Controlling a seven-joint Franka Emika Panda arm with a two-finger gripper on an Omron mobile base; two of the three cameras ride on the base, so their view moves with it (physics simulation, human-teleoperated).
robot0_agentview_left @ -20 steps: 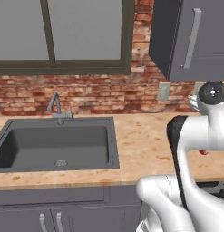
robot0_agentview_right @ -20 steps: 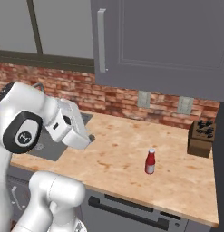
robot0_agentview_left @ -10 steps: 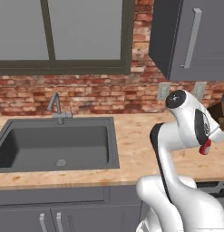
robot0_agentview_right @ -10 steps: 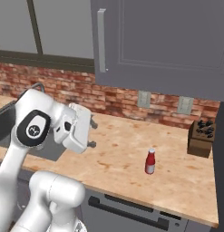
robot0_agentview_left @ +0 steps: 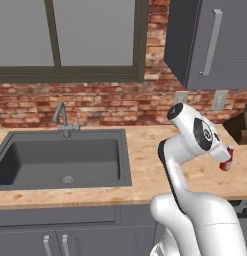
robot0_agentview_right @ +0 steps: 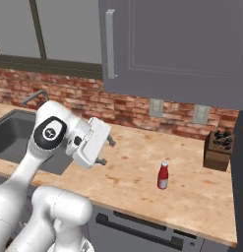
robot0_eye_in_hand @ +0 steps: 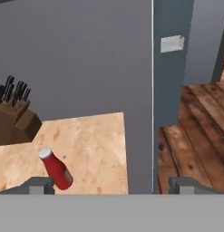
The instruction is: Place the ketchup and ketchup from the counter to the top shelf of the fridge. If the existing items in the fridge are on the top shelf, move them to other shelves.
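We see a tan wood-grain surface [robot0_agentview_right: 137, 172] under a brick wall [robot0_agentview_right: 137, 110], a ketchup bottle [robot0_agentview_right: 163, 175] upright near its right end, our pincer [robot0_agentview_right: 106, 151] spread apart, empty.

One ketchup bottle [robot0_agentview_right: 163, 175], one knife block [robot0_agentview_right: 217, 149], one sink [robot0_agentview_left: 60, 160], one faucet [robot0_agentview_left: 63, 116], two wall outlets [robot0_agentview_right: 156, 106].

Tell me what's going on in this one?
A white robot arm is reaching across a kitchen counter toward a red ketchup bottle with a white cap. The bottle stands upright by itself on the wood top, not far from a knife block. The claw is open and empty, off to the bottle's sink side and not touching it. Nothing has been picked up yet.
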